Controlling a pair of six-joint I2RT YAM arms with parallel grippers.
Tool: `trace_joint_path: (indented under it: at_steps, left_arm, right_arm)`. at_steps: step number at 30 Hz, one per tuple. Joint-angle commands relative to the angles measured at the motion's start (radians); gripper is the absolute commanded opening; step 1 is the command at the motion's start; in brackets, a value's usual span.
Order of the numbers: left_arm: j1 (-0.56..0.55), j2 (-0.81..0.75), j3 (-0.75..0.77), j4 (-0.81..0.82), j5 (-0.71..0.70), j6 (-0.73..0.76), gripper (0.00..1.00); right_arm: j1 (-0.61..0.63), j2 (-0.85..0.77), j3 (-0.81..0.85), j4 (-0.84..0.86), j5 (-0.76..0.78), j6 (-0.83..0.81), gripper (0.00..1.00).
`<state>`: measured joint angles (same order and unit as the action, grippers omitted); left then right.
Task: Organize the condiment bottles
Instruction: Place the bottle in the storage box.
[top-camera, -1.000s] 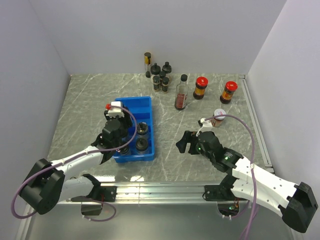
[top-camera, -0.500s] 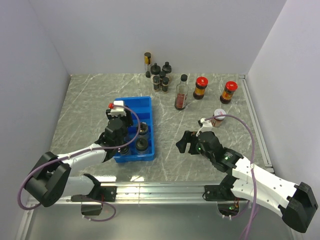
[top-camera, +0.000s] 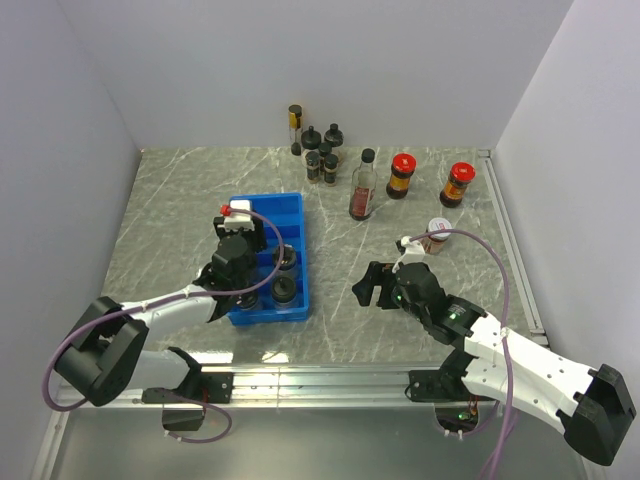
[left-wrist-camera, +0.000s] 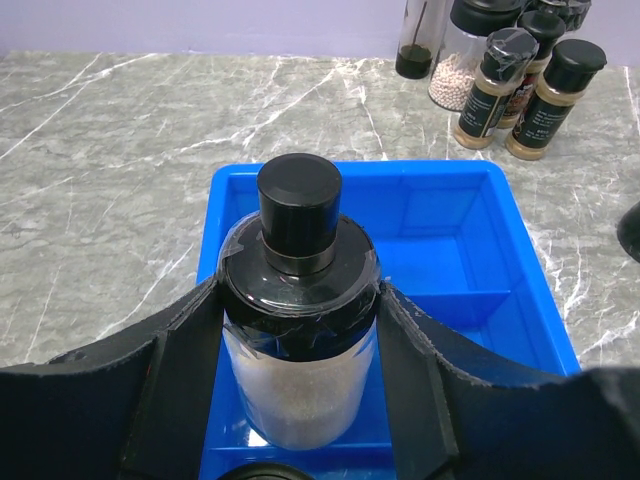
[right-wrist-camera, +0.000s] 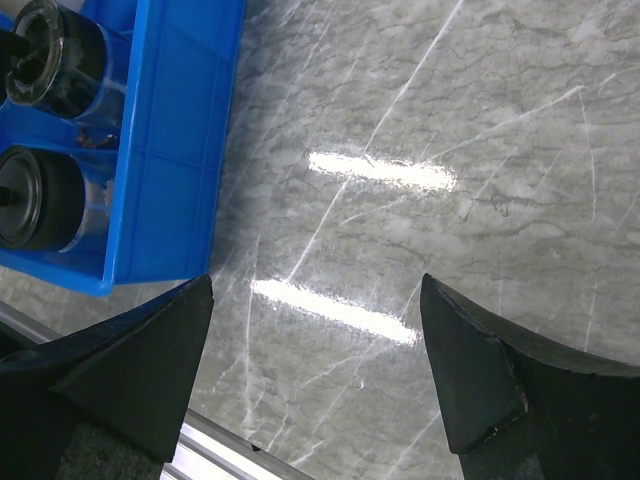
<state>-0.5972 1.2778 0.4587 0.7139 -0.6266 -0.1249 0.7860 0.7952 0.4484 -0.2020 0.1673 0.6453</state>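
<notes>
Clamped a jar (left-wrist-camera: 297, 400) upright in the left gripper (left-wrist-camera: 300, 310) over the tray's (left-wrist-camera: 450, 175) left side, apparently to seat it squarely, with the right gripper (right-wrist-camera: 315, 300) parted, empty, alongside.

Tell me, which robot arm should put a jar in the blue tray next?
Left, probably. The left gripper holds a black-capped jar right at the blue tray; the right gripper is open and empty.

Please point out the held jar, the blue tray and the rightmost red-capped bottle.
held jar (left-wrist-camera: 298, 200): left wrist view, black cap.
blue tray (left-wrist-camera: 430, 172): left wrist view, far rim.
rightmost red-capped bottle (top-camera: 462, 170): top view, red cap.
</notes>
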Motion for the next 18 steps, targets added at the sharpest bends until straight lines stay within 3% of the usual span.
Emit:
trace_joint_path:
  at_steps: [1, 6, 18]
  left_arm:
    - [-0.003, -0.003, 0.017, 0.090, -0.021, 0.015, 0.00]
    - [-0.004, 0.025, 0.028, 0.056, -0.015, -0.013, 0.00]
    - [-0.004, -0.058, 0.083, -0.243, -0.045, -0.168, 0.00]
  right_arm:
    - [0.007, 0.006, 0.007, 0.024, 0.018, -0.010, 0.90]
    - [0.007, 0.010, 0.004, 0.027, 0.018, -0.010, 0.90]
    - [0.007, 0.018, -0.004, 0.039, 0.014, -0.006, 0.91]
